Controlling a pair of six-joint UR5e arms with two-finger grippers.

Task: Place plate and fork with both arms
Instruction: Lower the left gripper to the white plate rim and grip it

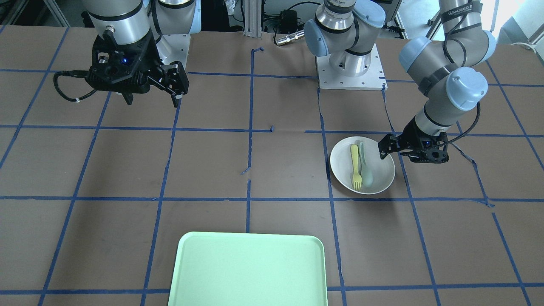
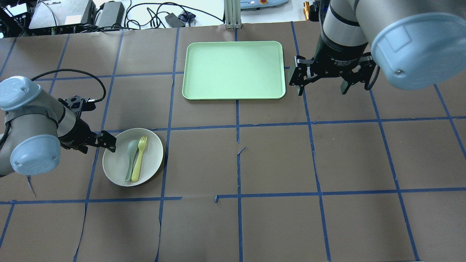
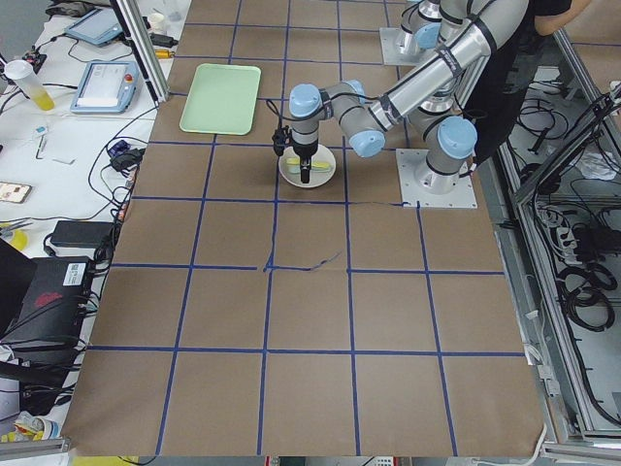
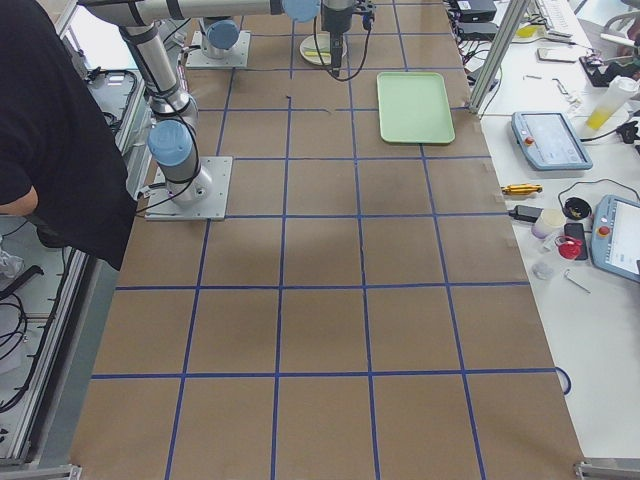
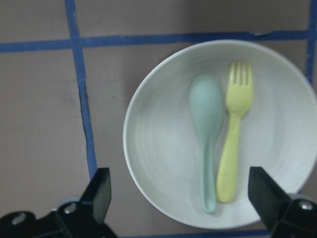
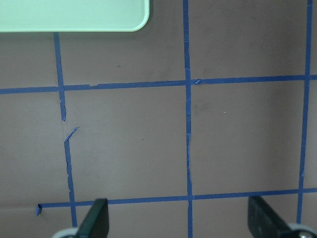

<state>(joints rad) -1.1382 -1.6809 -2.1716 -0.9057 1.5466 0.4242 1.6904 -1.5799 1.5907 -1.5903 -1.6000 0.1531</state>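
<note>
The fingers [image 5: 101,196] of the left gripper [image 5: 179,178] are spread wide and hold nothing. In the left wrist view they stand either side of the robot-facing part of a round shallow white plate [image 2: 116,169], and the plate's rim runs between them. In the overhead view one black fingertip sits at the plate's rim, on the side farthest from the other arm; whether it touches the rim I cannot tell. The plate rests flat on the brown paper-covered bench [image 2: 276,163], with blue tape lines [image 2: 316,160] passing just beside it on several sides. Inside the plate lies a slim bright yellow plastic fork [image 2: 139,160], flat on the faintly ridged bottom, its short tines pointing at the plate's far rim, away from the robot. A pale grey-green plastic spoon [image 2: 130,158] of like length lies in the plate too, parallel to the fork and just beside it, bowl at the same far end, on the fork's side nearer the left gripper; their handles look to meet near the plate's robot-facing rim. A rectangular mint-green tray [image 2: 233,69] lies flat well apart from the plate, beyond its far rim and off toward the other arm. The right gripper [image 2: 321,91] is farther from the plate than the tray, past the tray's short edge, with its fingers wide apart, holding nothing, over bare bench.
</note>
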